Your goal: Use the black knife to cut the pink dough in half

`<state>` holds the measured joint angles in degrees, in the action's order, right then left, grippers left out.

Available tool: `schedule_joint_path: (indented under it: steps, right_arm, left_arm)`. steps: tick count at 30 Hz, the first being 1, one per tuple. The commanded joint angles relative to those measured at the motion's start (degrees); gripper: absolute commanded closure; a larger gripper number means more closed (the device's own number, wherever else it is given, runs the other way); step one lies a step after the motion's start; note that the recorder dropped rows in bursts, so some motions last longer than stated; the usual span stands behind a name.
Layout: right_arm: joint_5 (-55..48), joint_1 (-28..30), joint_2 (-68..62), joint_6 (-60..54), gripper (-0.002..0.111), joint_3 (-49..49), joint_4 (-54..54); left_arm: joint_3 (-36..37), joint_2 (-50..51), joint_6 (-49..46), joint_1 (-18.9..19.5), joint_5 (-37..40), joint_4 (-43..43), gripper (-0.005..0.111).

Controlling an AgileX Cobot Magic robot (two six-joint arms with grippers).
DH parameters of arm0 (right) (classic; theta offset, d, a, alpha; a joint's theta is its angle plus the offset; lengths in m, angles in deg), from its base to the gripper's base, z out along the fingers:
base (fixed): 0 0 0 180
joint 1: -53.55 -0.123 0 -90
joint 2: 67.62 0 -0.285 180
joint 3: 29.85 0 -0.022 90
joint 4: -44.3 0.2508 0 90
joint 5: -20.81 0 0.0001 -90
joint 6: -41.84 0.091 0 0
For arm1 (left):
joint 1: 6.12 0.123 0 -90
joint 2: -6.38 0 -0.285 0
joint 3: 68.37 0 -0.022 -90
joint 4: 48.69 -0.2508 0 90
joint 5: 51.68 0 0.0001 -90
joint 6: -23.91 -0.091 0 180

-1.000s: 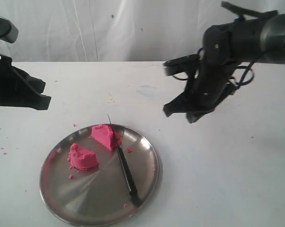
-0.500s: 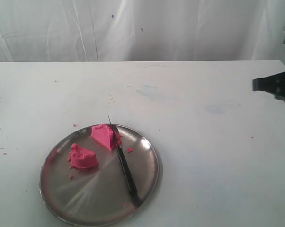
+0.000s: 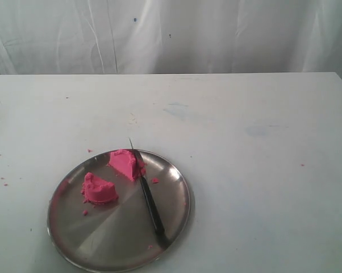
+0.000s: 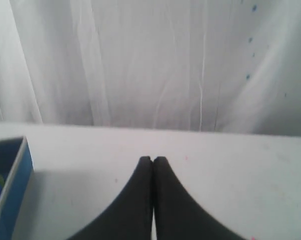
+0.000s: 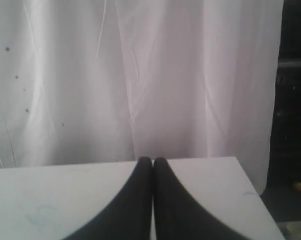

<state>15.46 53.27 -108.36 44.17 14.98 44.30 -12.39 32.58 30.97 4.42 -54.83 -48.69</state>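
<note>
Two chunks of pink dough (image 3: 124,164) lie apart on a steel plate (image 3: 111,234), one toward its far rim and the other chunk (image 3: 99,190) to the left. Resting on the plate, the black knife (image 3: 150,206) runs from handle at the near-right rim to tip just past the far rim, blade touching the far chunk's right side. The left gripper (image 4: 153,161) and right gripper (image 5: 153,161) have fingers pressed together, holding nothing. Neither shows in the exterior view, so the nearer arm cannot be told. The cut appears complete.
</note>
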Motion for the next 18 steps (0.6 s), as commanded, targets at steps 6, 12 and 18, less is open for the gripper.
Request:
schedule_joint_path:
  steps: [6,12,18]
  right_arm:
    - [-1.2,0.2,8.6,-0.6,0.108,0.2,0.0]
    - [-2.2,0.2,16.2,-2.3,0.108,0.7,0.0]
    - [-0.6,0.2,18.4,-3.7,0.108,3.9,0.0]
  left_arm:
    - [0.3,-10.2,4.5,-2.8,-8.6,-0.4,0.107]
    - [0.3,-14.6,4.5,-6.6,-2.9,-0.5,0.107]
    - [0.5,-16.3,-6.1,-6.7,5.9,-0.5,0.107]
